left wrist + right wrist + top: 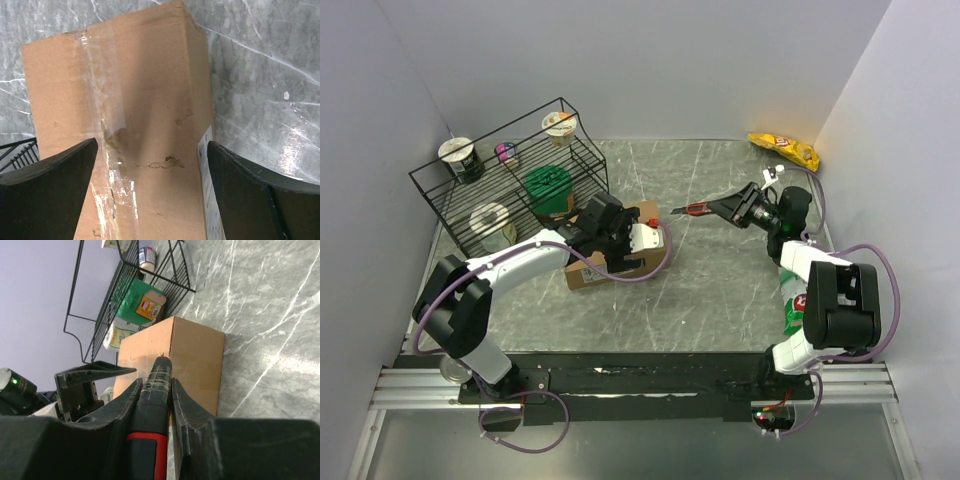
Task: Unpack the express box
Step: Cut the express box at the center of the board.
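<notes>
The express box (588,272) is a brown carton lying by the wire rack, its taped seam shut. My left gripper (615,250) hovers right over it. In the left wrist view the box (145,100) fills the frame and the left gripper (151,145) is open, its black fingers (55,175) straddling the top near the seam tape. My right gripper (728,208) is shut on a black-and-red cutter (695,208), held above the table right of the box. In the right wrist view the gripper (156,382) clamps the cutter (155,410), which points at the box (195,360).
A black wire rack (510,190) with cups and a green tub (548,185) stands at the back left, touching the box's far side. A yellow snack bag (785,150) lies at the back right. A green-and-white packet (790,300) lies by the right arm.
</notes>
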Controlling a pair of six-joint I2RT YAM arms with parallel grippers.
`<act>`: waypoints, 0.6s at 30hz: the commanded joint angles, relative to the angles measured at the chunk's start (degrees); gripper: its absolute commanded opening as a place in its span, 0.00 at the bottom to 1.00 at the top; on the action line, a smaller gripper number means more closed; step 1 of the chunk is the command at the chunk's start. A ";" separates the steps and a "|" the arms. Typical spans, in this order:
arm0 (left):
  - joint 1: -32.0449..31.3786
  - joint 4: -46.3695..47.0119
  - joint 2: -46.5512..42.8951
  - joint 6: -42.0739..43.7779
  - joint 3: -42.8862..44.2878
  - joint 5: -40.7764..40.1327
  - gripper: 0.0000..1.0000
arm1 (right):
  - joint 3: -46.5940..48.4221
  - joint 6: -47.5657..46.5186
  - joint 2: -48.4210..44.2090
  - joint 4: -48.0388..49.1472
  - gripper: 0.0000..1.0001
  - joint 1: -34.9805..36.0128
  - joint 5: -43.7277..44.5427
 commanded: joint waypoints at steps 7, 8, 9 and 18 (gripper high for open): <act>-0.05 -0.47 -1.55 -0.68 1.03 1.73 0.96 | 1.33 0.06 0.98 5.07 0.00 3.78 3.45; -0.05 -0.65 -1.46 -0.59 1.03 1.82 0.96 | 1.59 -0.38 1.07 4.81 0.00 4.48 3.54; -0.05 -0.82 -1.38 -0.59 1.03 1.91 0.96 | 1.68 -0.56 1.16 4.90 0.00 4.75 3.72; -0.05 -1.62 -0.67 -1.47 1.73 2.62 0.96 | 2.91 -1.53 2.56 5.60 0.00 4.75 5.48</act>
